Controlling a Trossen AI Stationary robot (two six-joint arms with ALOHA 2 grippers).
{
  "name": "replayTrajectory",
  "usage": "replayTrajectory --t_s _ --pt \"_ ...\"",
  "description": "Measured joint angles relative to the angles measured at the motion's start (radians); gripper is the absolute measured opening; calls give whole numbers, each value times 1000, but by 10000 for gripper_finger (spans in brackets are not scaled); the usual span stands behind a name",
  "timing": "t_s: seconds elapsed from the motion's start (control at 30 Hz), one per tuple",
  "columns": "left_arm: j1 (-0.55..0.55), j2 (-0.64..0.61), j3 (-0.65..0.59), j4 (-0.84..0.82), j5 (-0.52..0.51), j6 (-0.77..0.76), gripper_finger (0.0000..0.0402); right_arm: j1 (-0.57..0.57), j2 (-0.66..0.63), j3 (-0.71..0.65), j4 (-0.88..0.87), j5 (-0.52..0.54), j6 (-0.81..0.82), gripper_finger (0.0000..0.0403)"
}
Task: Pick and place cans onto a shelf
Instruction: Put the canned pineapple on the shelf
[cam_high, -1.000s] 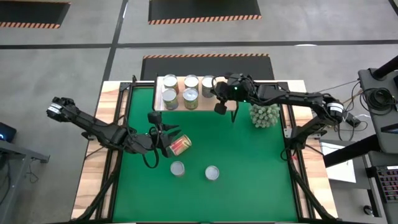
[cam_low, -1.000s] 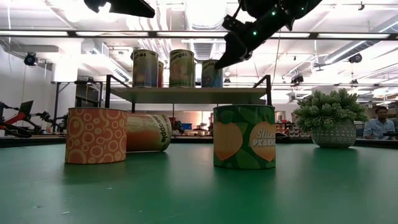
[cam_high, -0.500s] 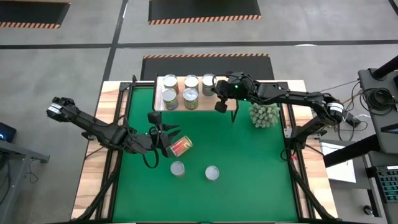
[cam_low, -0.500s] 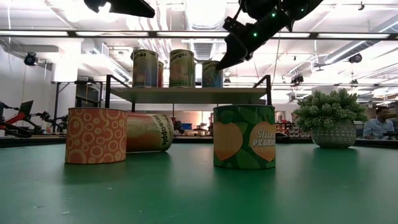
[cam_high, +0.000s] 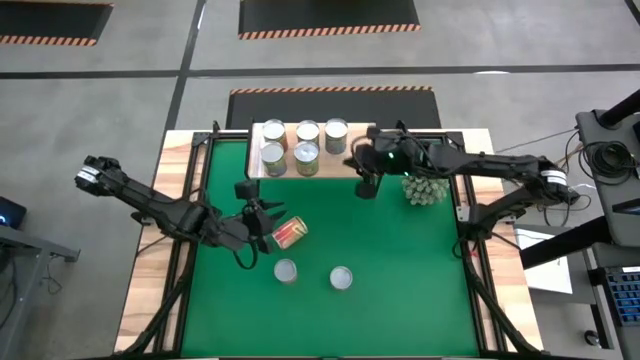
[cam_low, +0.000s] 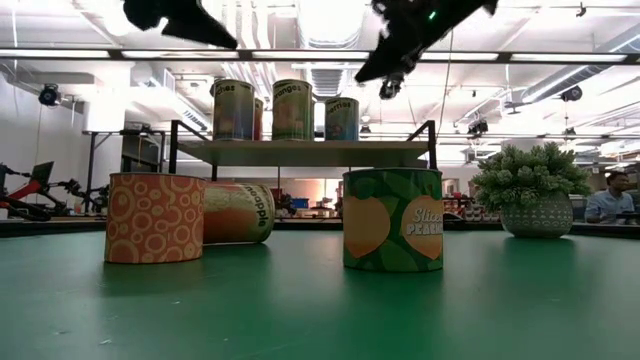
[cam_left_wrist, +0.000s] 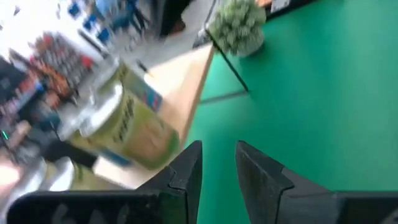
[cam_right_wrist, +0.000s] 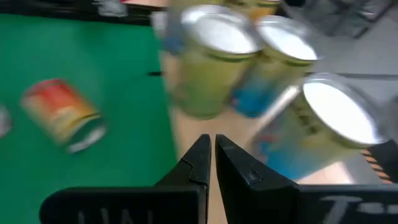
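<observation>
The shelf (cam_high: 310, 150) stands at the 12 o'clock edge of the green mat (cam_high: 400, 280) on the bench (cam_high: 150, 290). Five cans stand upright on it: three in the back row (cam_high: 306, 131) and two in the front row (cam_high: 291, 156), all toward the shelf's 9 o'clock half. In the low view three of them show above the plank (cam_low: 300, 152), the rightmost (cam_low: 341, 118) just below the right arm.

The right end effector (cam_high: 366, 186) hangs over the shelf's 3 o'clock end, at 3 o'clock from the front row and beside the plant (cam_high: 426, 185). Its fingers (cam_right_wrist: 200, 163) are pressed together, holding nothing.

The left end effector (cam_high: 268, 226) sits over the mat near its 9 o'clock side, next to a red-labelled can lying on its side (cam_high: 289, 233). Its fingers (cam_left_wrist: 189, 171) stand a narrow gap apart with nothing between them. They do not touch the lying can.

Two more cans stand upright on the mat toward 6 o'clock: one (cam_high: 286, 271) just below the lying can, the other (cam_high: 341, 278) at its 3 o'clock, a little apart.
</observation>
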Motion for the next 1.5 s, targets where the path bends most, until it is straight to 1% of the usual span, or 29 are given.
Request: replayTrajectory --t_s 0.07,0.13,0.3,0.37,0.43,0.57,0.7,0.8,0.87,0.97,1.07,1.2,1.4,1.5 --pt "0 5 0 -54 11 -104 79 50 -30 0 -53 0 22 13" --pt "0 16 0 -105 60 -230 79 103 -59 -14 -78 0 45 13" --pt "0 85 0 -206 286 -529 80 231 -122 -90 -90 0 80 13" --pt "-2 119 0 -221 354 -610 81 272 -144 -122 -88 0 101 13" --pt "0 151 1 -221 401 -659 85 303 -163 -154 -89 1 107 13" --pt "14 214 49 -217 409 -673 108 340 -181 -204 -66 12 108 13" --pt "17 283 123 -244 430 -701 154 345 -191 -229 -26 54 109 13" --pt "21 339 199 -344 417 -778 200 345 -192 -229 -20 56 100 13" --pt "30 382 245 -444 403 -850 230 345 -192 -229 -16 56 84 13" --pt "42 450 303 -551 404 -942 269 345 -192 -229 -13 55 68 13" --pt "47 511 337 -579 433 -944 296 345 -192 -229 -14 55 63 13" --pt "58 582 362 -582 454 -926 313 345 -192 -229 -20 55 59 13" --pt "73 636 376 -586 434 -906 315 345 -192 -229 -21 55 52 13" --pt "80 649 363 -573 433 -899 315 345 -192 -229 -21 55 51 13"
